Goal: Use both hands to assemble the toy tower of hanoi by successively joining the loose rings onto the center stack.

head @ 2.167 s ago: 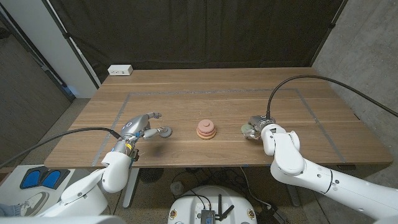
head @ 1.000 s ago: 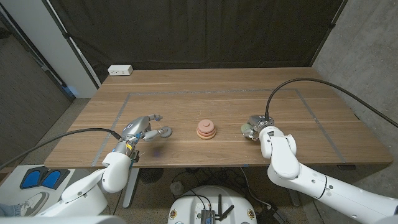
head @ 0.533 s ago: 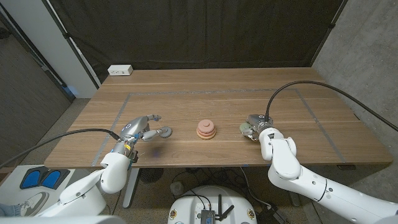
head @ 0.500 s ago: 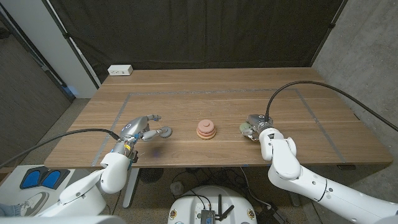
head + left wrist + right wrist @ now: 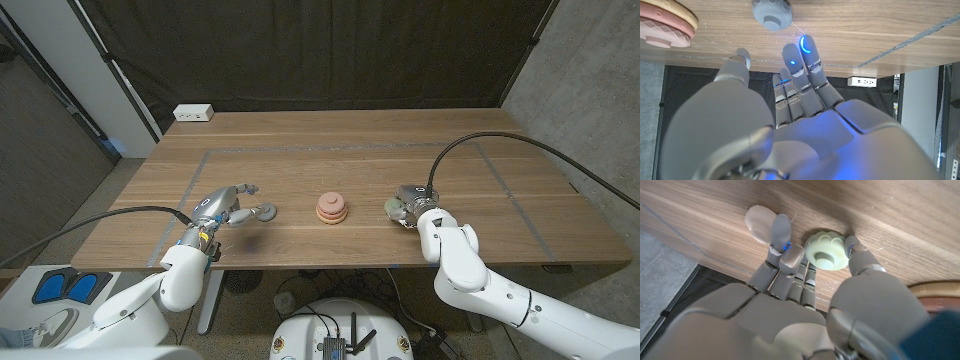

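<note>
- Mid-table, centre stack (image 5: 332, 208) of ridged pink rings, open wood all round.
- Left hand (image 5: 222, 208): fingers apart, just beside grey ring (image 5: 264, 211).
- Right hand (image 5: 409, 203): thumb and fingers flank scalloped green ring (image 5: 826, 255); can't tell whether grip is closed.

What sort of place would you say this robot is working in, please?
Probably a robotics lab or test bay, not a home: a black curtain backdrop hangs behind the taped wooden table, a white power strip sits at its far corner, and bare concrete wall flanks it.
</note>
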`<state>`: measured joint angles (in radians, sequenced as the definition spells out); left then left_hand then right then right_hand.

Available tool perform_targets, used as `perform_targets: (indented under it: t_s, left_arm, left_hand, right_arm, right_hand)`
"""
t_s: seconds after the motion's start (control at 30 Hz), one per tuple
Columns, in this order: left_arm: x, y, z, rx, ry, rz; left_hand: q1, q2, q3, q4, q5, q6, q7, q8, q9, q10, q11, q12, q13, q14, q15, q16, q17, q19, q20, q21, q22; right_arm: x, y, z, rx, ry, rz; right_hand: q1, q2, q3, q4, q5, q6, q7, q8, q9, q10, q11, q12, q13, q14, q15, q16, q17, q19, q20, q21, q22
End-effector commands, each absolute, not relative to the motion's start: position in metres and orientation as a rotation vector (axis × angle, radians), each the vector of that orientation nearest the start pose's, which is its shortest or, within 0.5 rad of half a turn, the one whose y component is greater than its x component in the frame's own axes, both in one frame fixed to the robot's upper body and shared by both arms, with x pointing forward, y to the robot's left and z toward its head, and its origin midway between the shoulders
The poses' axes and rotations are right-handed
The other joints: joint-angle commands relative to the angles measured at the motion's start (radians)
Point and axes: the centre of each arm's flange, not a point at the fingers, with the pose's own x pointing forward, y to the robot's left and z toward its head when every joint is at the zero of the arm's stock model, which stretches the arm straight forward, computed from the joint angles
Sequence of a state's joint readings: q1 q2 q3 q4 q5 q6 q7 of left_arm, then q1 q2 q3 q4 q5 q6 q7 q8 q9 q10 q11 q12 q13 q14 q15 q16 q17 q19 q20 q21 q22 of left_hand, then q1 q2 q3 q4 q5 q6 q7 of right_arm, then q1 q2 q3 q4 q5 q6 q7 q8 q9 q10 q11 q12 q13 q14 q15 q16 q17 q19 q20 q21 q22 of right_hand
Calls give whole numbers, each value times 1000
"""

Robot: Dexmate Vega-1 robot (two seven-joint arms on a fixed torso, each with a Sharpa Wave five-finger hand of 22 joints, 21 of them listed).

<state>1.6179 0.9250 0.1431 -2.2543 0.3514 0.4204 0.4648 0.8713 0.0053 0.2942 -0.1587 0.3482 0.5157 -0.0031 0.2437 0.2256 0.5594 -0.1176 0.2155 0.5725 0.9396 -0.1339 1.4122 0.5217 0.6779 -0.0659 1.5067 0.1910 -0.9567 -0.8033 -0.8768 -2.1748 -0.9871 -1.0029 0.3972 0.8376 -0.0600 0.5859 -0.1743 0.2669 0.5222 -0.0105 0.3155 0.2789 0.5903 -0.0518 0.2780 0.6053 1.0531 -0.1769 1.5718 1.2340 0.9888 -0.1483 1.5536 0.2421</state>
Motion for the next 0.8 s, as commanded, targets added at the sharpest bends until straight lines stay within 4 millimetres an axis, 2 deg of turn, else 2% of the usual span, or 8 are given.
perform_targets:
  t_s: [0.03,0.8]
  left_arm:
    - [446,294,-101,1100,-522,283]
    - [446,290,-103,1088,-512,277]
  left_hand:
    - [-8,-1,6,2,8,11,3,-3,3,9,2,-1,6,5,-86,-1,3,6,-139,1,-1]
    - [-12,-1,12,1,8,15,4,-6,4,12,1,-2,9,5,-86,-4,1,7,-139,-2,-1]
  right_arm:
    - [507,-179,-89,-1564,-149,-107]
    - [495,-180,-62,-1573,-135,-99]
  right_hand:
    - [47,50,7,0,12,77,-59,9,3,117,-97,4,4,19,-40,3,3,14,-71,2,5]
    - [65,57,10,4,24,97,-63,16,1,140,-103,-1,13,48,-39,-3,2,21,-70,-6,7]
